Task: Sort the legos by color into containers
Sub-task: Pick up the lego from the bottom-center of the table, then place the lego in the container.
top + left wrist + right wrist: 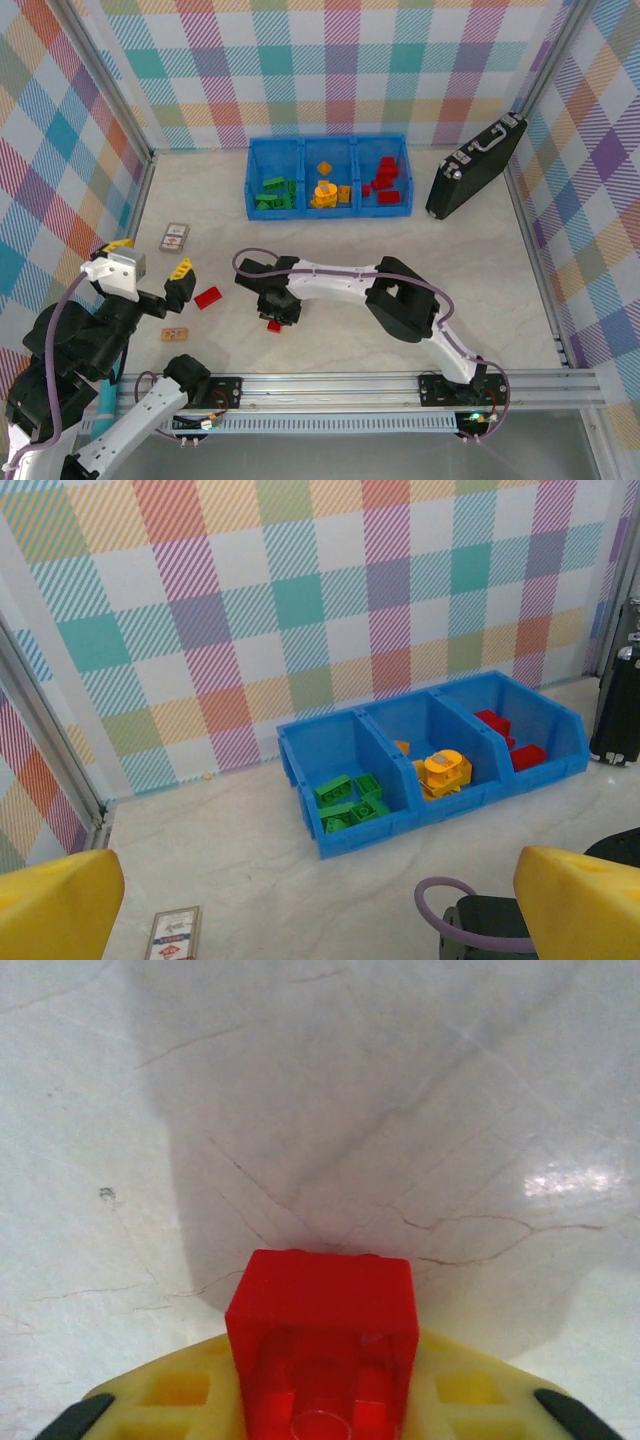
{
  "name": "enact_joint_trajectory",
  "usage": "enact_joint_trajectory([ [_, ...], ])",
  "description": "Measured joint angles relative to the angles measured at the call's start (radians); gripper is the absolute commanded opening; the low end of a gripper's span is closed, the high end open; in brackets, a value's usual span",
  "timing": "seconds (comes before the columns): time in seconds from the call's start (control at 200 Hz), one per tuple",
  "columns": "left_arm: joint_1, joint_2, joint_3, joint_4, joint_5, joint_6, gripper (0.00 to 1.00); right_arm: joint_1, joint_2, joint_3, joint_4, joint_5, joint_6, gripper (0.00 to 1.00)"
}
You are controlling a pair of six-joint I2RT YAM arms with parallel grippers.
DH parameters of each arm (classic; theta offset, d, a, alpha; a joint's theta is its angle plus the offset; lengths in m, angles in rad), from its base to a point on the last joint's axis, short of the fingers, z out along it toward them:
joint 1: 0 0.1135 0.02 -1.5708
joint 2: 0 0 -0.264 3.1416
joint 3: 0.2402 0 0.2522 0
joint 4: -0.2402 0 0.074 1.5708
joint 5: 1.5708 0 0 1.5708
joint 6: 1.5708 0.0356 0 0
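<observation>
- The right gripper (275,308) is moving low over the pale marbled tabletop (480,290), near the middle and a touch towards 7 o'clock. A small red studded plastic brick (320,1330) is pinched between its yellow fingers (470,1390). In the right wrist view the brick is seen close up with its hollow side to the camera.
- The left gripper (150,257) is held out at about 8 o'clock with its yellow fingertips (55,905) spread wide and nothing gripped.
- A second loose red plastic brick (208,297) is lying on the table at 3 o'clock of the left gripper, not touched by it.
- The bright blue three-compartment plastic tray (345,212) is sat at 12 o'clock. Green bricks (273,193) are in the left compartment, orange-yellow bricks (327,190) in the middle one and red bricks (384,178) in the right one.
- A flat tan wooden tile (175,333) is found at 8 o'clock and a small printed card (176,236) at 9 o'clock.
- A black hard case with a handle (475,170) is propped at 2 o'clock, near the tray.
</observation>
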Motion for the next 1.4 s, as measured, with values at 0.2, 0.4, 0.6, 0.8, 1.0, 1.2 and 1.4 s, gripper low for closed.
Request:
enact_joint_trajectory([
  [0.2, -0.010, -0.006, -0.021, 0.008, -0.035, 0.007, 1.00, -0.076, -0.237, -0.349, 0.101, 0.014, -0.109, 0.21],
  [0.4, -0.012, -0.132, -0.145, 0.024, -0.014, 0.019, 1.00, -0.417, -0.544, -0.427, 0.035, 0.053, -0.471, 0.23],
  [0.6, -0.012, -0.096, -0.170, 0.032, 0.005, 0.023, 1.00, -0.716, -0.603, -0.225, 0.064, 0.035, -0.894, 0.24],
  [0.8, -0.014, 0.014, -0.193, 0.091, 0.041, 0.021, 1.00, -0.769, -0.478, -0.123, 0.151, -0.014, -1.130, 0.21],
  [1.0, -0.014, 0.095, -0.158, 0.126, 0.085, -0.005, 1.00, -0.779, -0.303, -0.071, 0.210, 0.064, -1.193, 0.21],
  [1.2, -0.014, 0.129, -0.093, 0.135, 0.112, -0.032, 1.00, -0.781, -0.159, 0.064, 0.221, 0.139, -1.255, 0.23],
  [1.4, -0.015, 0.133, -0.041, 0.132, 0.119, -0.046, 1.00, -0.789, -0.064, 0.201, 0.208, 0.188, -1.311, 0.31],
])
